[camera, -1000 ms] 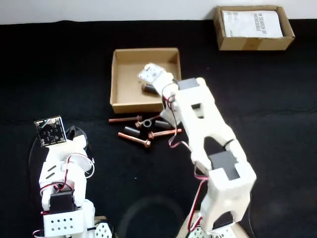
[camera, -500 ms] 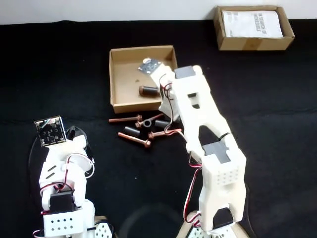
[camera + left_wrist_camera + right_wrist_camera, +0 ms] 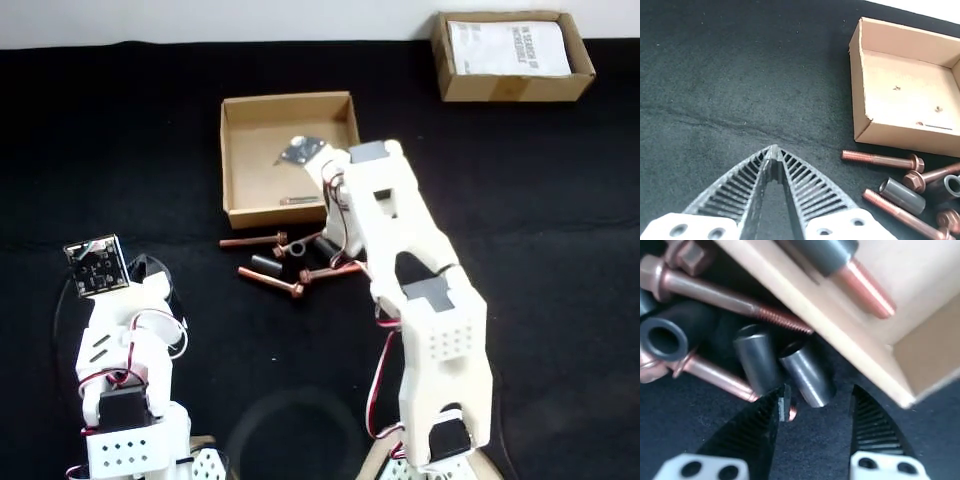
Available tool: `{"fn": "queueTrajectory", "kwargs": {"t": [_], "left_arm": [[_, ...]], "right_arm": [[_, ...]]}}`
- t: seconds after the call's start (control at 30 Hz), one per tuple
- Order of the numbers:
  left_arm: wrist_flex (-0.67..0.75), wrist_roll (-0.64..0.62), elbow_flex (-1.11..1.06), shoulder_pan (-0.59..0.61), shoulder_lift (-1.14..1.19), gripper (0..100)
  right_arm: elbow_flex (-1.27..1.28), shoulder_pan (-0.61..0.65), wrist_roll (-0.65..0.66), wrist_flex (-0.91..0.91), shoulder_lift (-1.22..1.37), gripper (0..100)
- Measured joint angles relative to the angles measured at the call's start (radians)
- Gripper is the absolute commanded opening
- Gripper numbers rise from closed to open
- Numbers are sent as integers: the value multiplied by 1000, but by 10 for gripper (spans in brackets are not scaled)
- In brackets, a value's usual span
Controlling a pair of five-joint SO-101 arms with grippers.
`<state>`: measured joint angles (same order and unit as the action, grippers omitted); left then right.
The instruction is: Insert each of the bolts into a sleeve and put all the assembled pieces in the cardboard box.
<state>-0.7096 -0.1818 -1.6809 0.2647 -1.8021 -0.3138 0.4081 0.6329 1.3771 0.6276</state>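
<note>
sleeve (image 3: 807, 374) just beside cardboard box (image 3: 840, 342) wall, right gripper (image 3: 818, 394) spread astride it

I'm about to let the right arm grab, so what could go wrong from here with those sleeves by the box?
The open right gripper frames the end of one sleeve lying right beside a second sleeve; closing might pinch both or knock one away. One finger is near the cardboard box wall and may nudge it.
</note>
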Motion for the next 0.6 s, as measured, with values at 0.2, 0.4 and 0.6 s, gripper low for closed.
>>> {"fn": "queueTrajectory", "kwargs": {"t": [0.2,0.4,0.6], "left_arm": [[0,0,0,0,0,9],[0,0,0,0,0,9],[0,0,0,0,0,9]], "right_arm": [[-2,2,2,-66,26,180],[-12,9,58,-80,32,80],[-43,12,301,-92,37,6]]}}
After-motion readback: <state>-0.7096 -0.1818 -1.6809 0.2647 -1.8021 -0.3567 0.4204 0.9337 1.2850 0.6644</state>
